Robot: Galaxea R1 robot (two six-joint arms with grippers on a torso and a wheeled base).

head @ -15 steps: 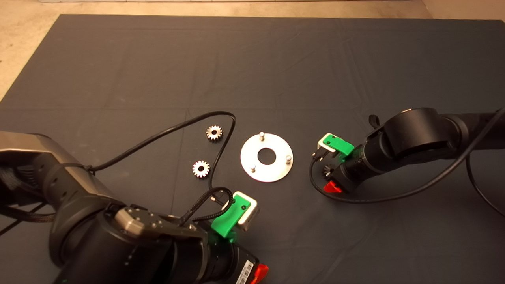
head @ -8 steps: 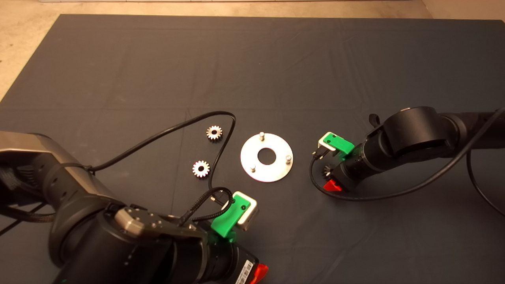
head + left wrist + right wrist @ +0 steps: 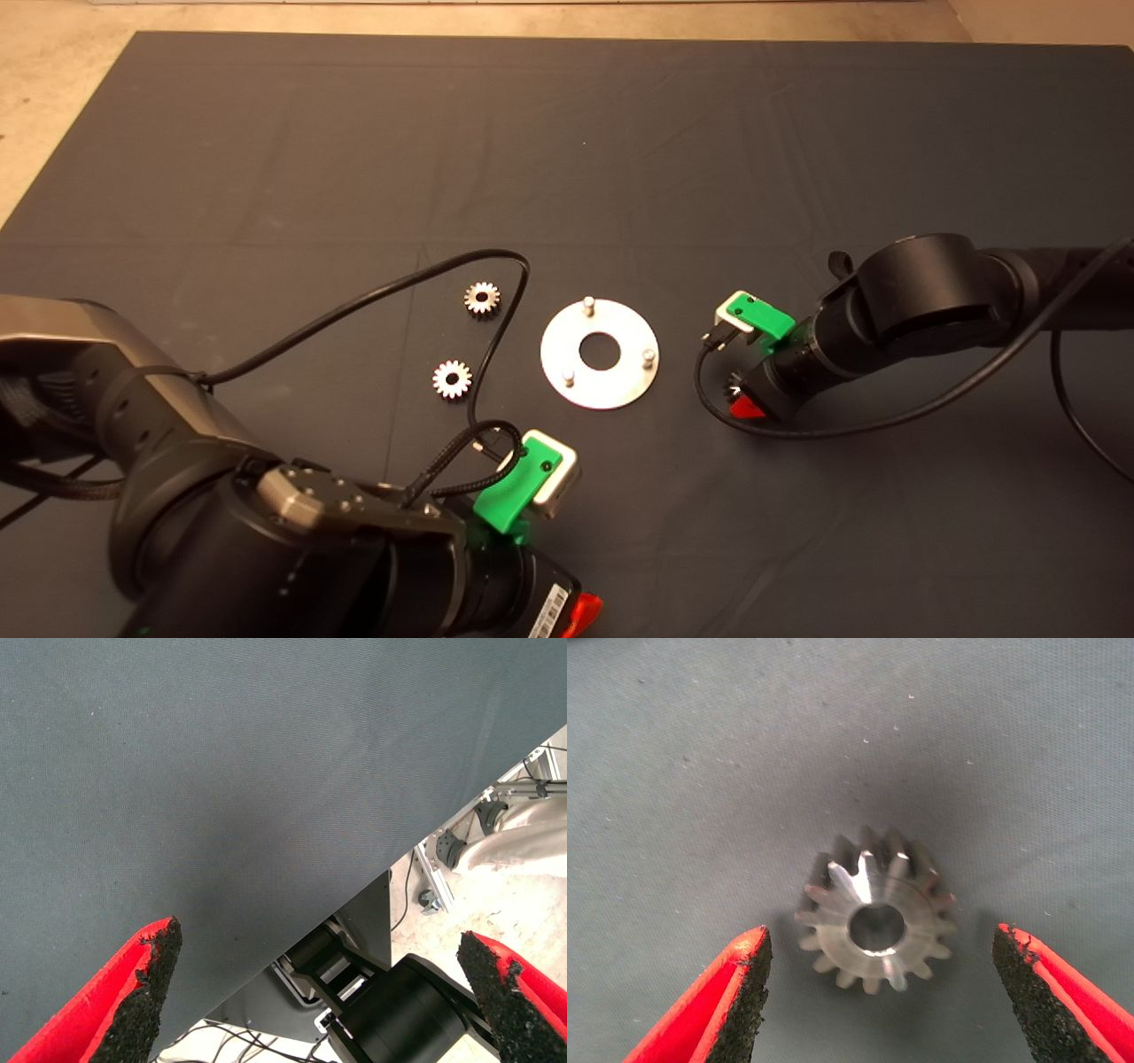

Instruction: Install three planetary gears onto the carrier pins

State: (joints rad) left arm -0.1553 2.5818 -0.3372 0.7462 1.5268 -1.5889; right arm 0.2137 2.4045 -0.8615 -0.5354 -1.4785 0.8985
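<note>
Right gripper (image 3: 877, 992) hung over 1 gear (image 3: 875, 912) beside the disc (image 3: 620, 390) — fingers spread either side, presumably lining up a grab — left gripper (image 3: 319, 992) idle, fingers released.

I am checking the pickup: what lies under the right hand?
One planetary gear lies flat on the mat, between the right hand's open fingers, untouched. In the head view, the hand covers most of it.

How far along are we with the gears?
Nothing is installed: all three pins on the disc are bare. In hand: the right gripper is open around a gear lying on the mat. Two more gears wait left of the disc. The left gripper is parked, open.
</note>
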